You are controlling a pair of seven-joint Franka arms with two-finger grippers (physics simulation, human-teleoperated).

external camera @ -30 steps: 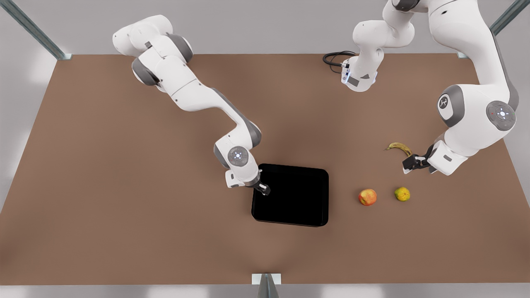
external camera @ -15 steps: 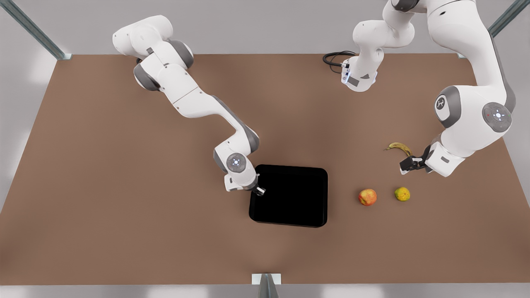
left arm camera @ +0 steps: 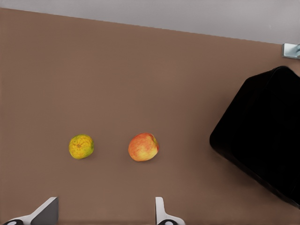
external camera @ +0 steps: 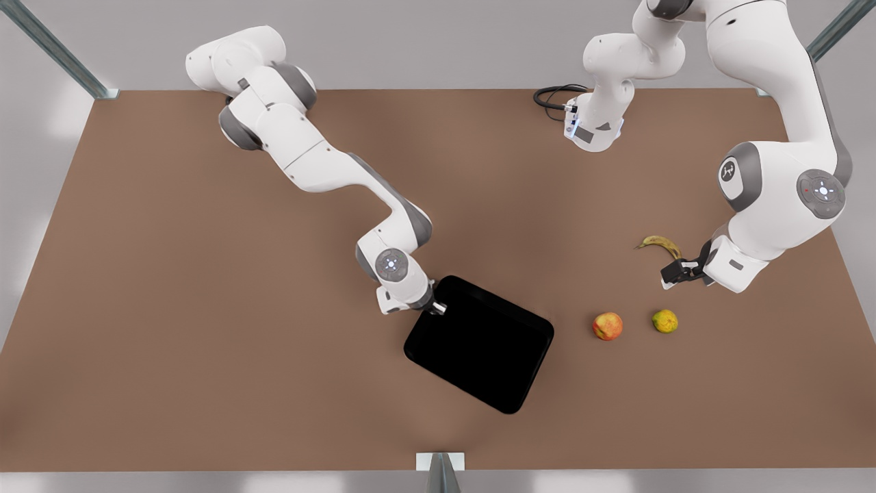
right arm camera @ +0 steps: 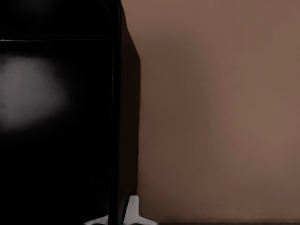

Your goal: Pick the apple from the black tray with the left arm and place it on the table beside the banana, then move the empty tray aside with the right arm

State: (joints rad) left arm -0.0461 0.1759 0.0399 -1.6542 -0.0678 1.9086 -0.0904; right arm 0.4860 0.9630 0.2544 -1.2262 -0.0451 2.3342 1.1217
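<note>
I see open table (external camera: 171, 308) across the front view's left half. The tray (external camera: 479, 352) sits skewed mid-table with my right claw (external camera: 436, 309) at its corner. The apple (external camera: 608, 326), green fruit (external camera: 664, 320) and banana (external camera: 660, 244) crowd the space around my left claw (external camera: 674, 274).

We see a large matte brown tabletop (external camera: 171, 287) occupying most of the front view, with soft lighter and darker patches across its surface. Around it lies a plain pale grey surround (external camera: 424, 41), brighter in blotches along the near edge and at the front view's left side. Grey metal struts (external camera: 55, 51) run diagonally to the far corners, one at the front view's left and one at the front view's right (external camera: 831, 31), each ending in a small bracket at the table corner. A further metal post (external camera: 441, 472) stands at the middle of the near edge. A black cable (external camera: 551, 96) loops on the far side of the table.
</note>
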